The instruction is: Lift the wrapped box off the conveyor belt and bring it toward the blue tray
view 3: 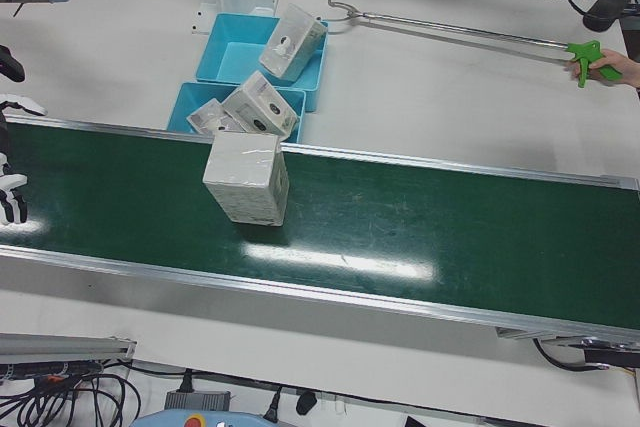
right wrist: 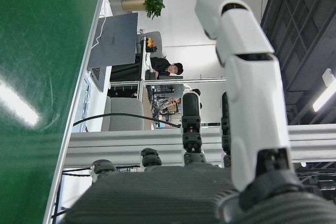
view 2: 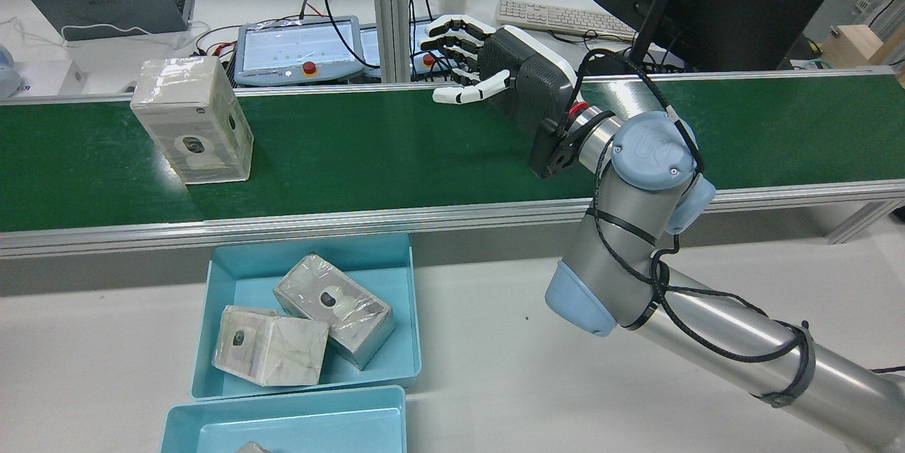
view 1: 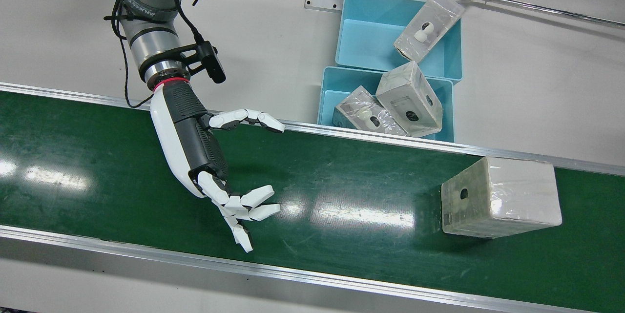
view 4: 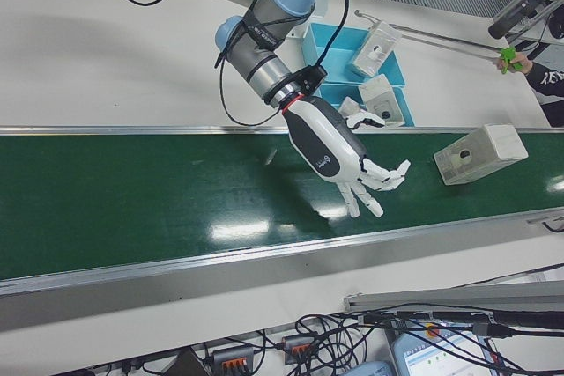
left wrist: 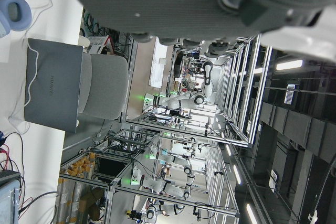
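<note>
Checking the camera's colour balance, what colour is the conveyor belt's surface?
Dark green conveyor belt, glossy with light reflections; clearest in the front view.

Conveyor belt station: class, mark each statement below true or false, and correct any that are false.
1. The right hand is holding the wrapped box. False: the hand is open above the conveyor belt, well apart from the box.
2. The wrapped box stands on the belt. True.
3. The nearer blue tray is empty. False: two wrapped boxes lie in it.
4. A long metal reaching tool lies across the table, a person's hand on its green handle. True.
5. The left hand is over the belt. False: only the right hand is.
</note>
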Tool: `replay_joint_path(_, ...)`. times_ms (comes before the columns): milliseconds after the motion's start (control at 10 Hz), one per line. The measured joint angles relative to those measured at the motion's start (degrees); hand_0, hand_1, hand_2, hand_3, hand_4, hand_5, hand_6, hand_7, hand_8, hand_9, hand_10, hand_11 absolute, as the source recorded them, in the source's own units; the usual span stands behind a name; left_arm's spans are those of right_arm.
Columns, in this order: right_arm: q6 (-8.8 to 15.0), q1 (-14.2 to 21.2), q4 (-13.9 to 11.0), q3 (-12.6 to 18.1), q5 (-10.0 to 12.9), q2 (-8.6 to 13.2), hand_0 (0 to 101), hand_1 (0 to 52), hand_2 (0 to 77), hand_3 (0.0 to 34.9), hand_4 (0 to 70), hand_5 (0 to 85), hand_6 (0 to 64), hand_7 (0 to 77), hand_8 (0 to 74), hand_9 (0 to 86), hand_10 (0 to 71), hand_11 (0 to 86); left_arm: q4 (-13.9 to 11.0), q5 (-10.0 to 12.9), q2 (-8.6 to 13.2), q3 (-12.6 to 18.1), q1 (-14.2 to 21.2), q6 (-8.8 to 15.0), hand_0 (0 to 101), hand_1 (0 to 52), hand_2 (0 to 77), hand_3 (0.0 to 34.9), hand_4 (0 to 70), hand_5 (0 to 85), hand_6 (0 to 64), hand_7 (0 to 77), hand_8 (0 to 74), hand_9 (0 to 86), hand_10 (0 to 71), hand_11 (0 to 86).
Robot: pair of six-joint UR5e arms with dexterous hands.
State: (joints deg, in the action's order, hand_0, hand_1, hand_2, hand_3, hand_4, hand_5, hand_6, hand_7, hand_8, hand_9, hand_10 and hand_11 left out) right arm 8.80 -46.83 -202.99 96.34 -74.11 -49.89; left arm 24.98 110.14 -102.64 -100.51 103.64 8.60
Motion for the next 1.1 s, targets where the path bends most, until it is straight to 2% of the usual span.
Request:
replay_joint_path(300, 0.02, -0.04, -0.03, 0.19, 0.03, -0.03, 52, 20.7, 25.6, 23.7, 14.7, 38.7, 7.6, 31.1, 1.6, 6.5, 0.0, 1.6, 0.00, 0.00, 0.00, 0.00, 0.00, 0.00, 0, 0.0, 0.5, 0.0, 0.0, 1.1, 0.0, 0.5, 0.0, 0.0, 0.5, 0.0)
replay_joint_path(400, 0.00, -0.05, -0.04, 0.25, 0.01, -0.11, 52, 22.4, 27.8, 23.9, 15.8, 38.7, 8.2, 31.1, 1.1, 6.5, 0.0, 1.6, 0.00, 0.00, 0.00, 0.00, 0.00, 0.00, 0, 0.0, 0.5, 0.0, 0.0, 1.1, 0.0, 0.5, 0.0, 0.0, 0.0, 0.0)
replay_joint_path(700, 0.12, 0.12, -0.04, 0.18, 0.04, -0.14, 52, 21.3, 28.9, 23.9, 15.8, 38.7, 7.6, 30.5, 1.1, 7.6, 0.0, 1.1, 0.00, 0.00, 0.00, 0.00, 0.00, 0.00, 0, 0.0, 0.5, 0.0, 0.0, 1.1, 0.0, 0.0, 0.0, 0.0, 0.0, 0.0)
replay_joint_path(800, 0.23, 0.43, -0.04, 0.01, 0.10, -0.06, 52, 21.3, 27.8, 24.0, 13.6, 38.7, 7.6, 30.5, 1.1, 7.6, 0.0, 1.1, 0.00, 0.00, 0.00, 0.00, 0.00, 0.00, 0, 0.0, 0.5, 0.0, 0.0, 1.1, 0.0, 0.0, 0.0, 0.0, 0.0, 0.0)
replay_joint_path(900, 0.39, 0.72, -0.04, -0.13, 0.12, 0.07, 52, 21.3, 27.8, 22.5, 13.6, 38.7, 7.6, 30.5, 1.1, 7.6, 0.0, 1.1, 0.00, 0.00, 0.00, 0.00, 0.00, 0.00, 0, 0.0, 0.5, 0.0, 0.0, 1.1, 0.0, 0.0, 0.0, 0.0, 0.0, 0.0)
replay_joint_path(1100, 0.79, 1.04, -0.04, -0.45, 0.14, -0.01, 52, 21.3, 27.8, 22.5, 15.3, 38.7, 7.1, 30.5, 1.1, 7.6, 0.0, 1.6, 0.00, 0.00, 0.00, 0.00, 0.00, 0.00, 0, 0.0, 0.5, 0.0, 0.0, 1.1, 0.0, 0.5, 0.0, 0.0, 0.5, 0.0)
